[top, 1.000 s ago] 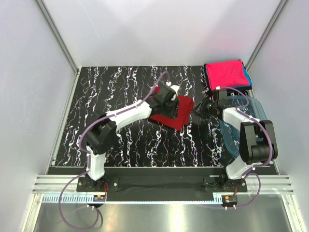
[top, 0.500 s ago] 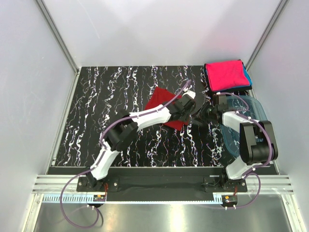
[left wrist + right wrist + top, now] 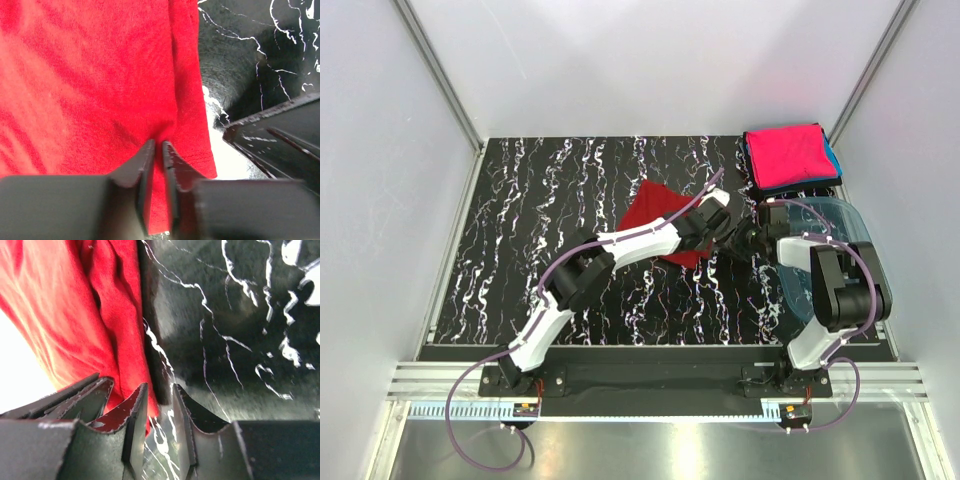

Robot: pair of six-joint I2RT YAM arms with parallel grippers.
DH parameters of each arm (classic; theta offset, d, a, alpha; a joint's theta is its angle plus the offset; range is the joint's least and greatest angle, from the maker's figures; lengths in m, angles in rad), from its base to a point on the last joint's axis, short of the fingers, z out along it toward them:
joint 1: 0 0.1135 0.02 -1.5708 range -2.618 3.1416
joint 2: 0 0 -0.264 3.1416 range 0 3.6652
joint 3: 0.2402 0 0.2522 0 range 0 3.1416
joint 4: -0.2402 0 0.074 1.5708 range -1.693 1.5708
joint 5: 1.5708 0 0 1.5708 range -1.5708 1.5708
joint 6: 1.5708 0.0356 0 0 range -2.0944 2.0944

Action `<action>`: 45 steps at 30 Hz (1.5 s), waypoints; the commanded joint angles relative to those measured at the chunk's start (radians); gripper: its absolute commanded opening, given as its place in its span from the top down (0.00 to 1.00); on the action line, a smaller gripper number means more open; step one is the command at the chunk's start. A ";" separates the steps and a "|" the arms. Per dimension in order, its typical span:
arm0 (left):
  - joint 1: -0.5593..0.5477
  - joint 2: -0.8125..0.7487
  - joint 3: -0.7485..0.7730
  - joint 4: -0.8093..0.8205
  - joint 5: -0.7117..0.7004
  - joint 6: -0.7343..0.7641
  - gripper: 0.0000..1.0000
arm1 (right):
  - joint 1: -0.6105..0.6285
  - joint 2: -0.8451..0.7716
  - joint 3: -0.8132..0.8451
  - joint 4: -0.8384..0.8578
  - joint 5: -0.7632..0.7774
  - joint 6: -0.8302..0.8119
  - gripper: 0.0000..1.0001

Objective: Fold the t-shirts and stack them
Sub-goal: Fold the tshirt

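**Top external view.** The dark red t-shirt [image 3: 655, 212] lies flat on the black marbled table [image 3: 550, 200], near the table's middle. Both arms reach to its right edge. The left gripper [image 3: 725, 230] sits on that edge and the right gripper [image 3: 743, 236] is just beside it, further right. The translucent blue tub [image 3: 830, 225] stands to the right of the red t-shirt, near but apart. Beyond the tub, well to the far right of the red t-shirt, a folded pink t-shirt [image 3: 785, 157] lies on top of a teal t-shirt [image 3: 833, 158].

**Left wrist view.** The left gripper [image 3: 155, 146] is closed on the red t-shirt [image 3: 90, 75]. The jaws stand almost together, with a small ridge of fabric puckered up between them, close to the hemmed edge. Bare table [image 3: 240, 50] shows to the right of the hem.

**Right wrist view.** The right gripper [image 3: 157, 392] has its jaws apart. They straddle the folded edge of the red t-shirt [image 3: 65, 315]. One finger rests over the fabric, the other over the table [image 3: 225, 340], and a gap shows beside the fabric.
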 commanded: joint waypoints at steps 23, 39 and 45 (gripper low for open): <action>-0.003 -0.111 -0.021 0.032 0.068 -0.041 1.00 | 0.067 -0.036 -0.014 0.132 -0.010 0.043 0.92; 0.025 -0.233 -0.196 0.178 0.201 -0.148 1.00 | 0.120 -0.018 -0.182 0.499 0.035 0.353 1.00; 0.027 -0.276 -0.251 0.204 0.223 -0.160 1.00 | 0.132 0.106 -0.189 0.676 -0.025 0.405 0.99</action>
